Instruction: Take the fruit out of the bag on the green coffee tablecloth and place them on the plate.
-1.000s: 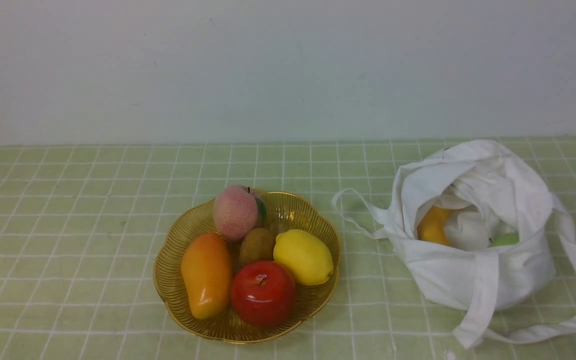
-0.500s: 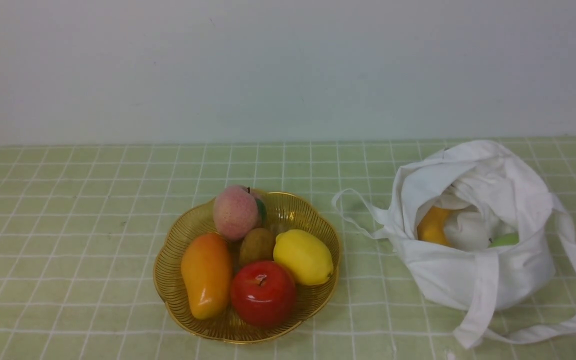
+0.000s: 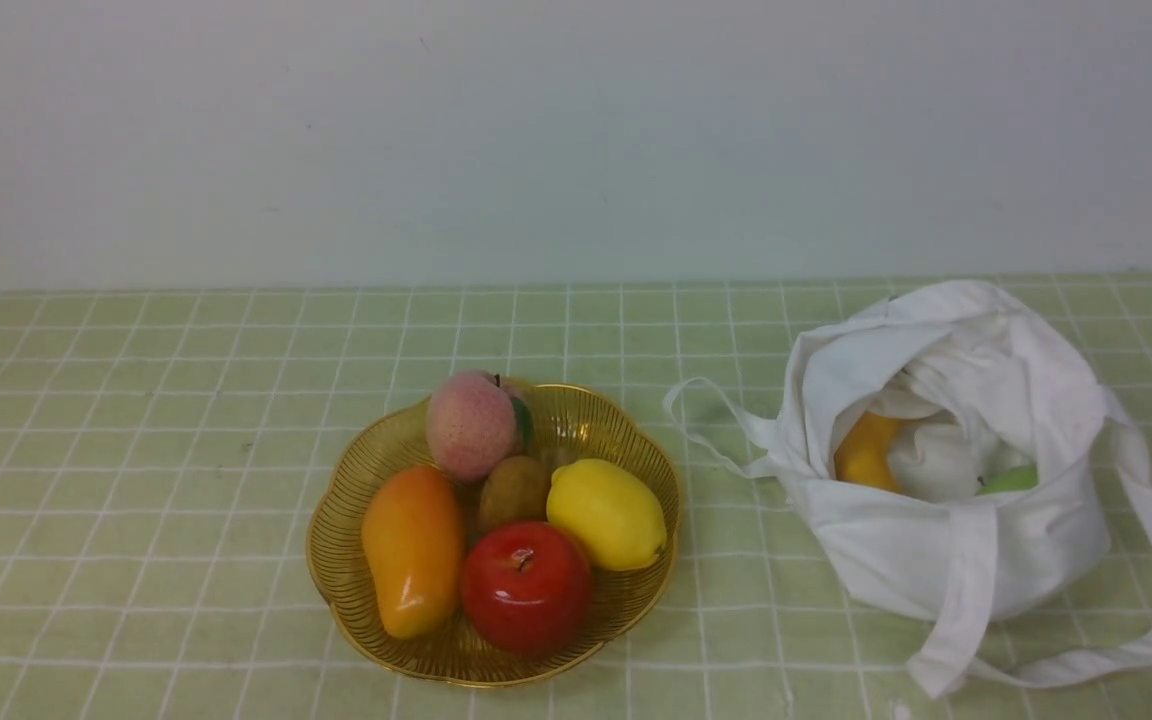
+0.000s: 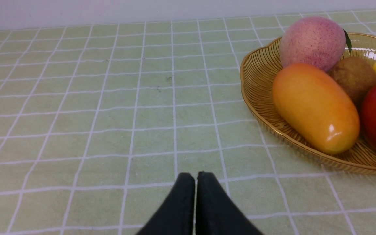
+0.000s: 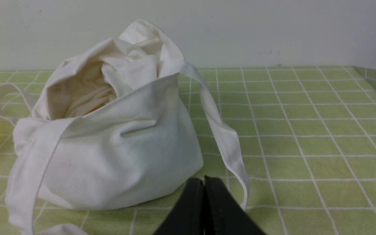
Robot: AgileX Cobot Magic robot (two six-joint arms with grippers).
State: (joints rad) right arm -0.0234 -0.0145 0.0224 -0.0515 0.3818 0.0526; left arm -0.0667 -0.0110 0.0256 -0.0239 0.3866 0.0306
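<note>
Fingertips of the left gripper (image 4: 196, 178), black and pressed together with nothing between them, sit well above the pale green tablecloth with its grid of thin white lines (image 4: 109, 107), near the left side of the dish but apart from it. The right gripper (image 5: 204, 182) is likewise closed and empty, its black tips in the air short of the white soft cloth bag (image 5: 119, 147), close to one hanging strap. Neither arm shows in the front view.

Nearest in the amber-gold ribbed plate with a scalloped rim (image 3: 336, 590) lie a shiny red apple (image 3: 526, 585) and a long orange-yellow mango (image 3: 413, 548). Behind them sit a yellow lemon (image 3: 607, 513) and a small brown kiwi (image 3: 514, 490), and at the far side a pink speckled peach with a green leaf (image 3: 472, 424). All five touch their neighbours.

To the right, well apart from the plate, the bag (image 3: 956, 540) stands slumped with its mouth open toward the camera. Inside, an orange-yellow fruit (image 3: 866, 450) shows on the left and a sliver of light green fruit (image 3: 1011, 479) on the right, with folded white cloth between them.
</note>
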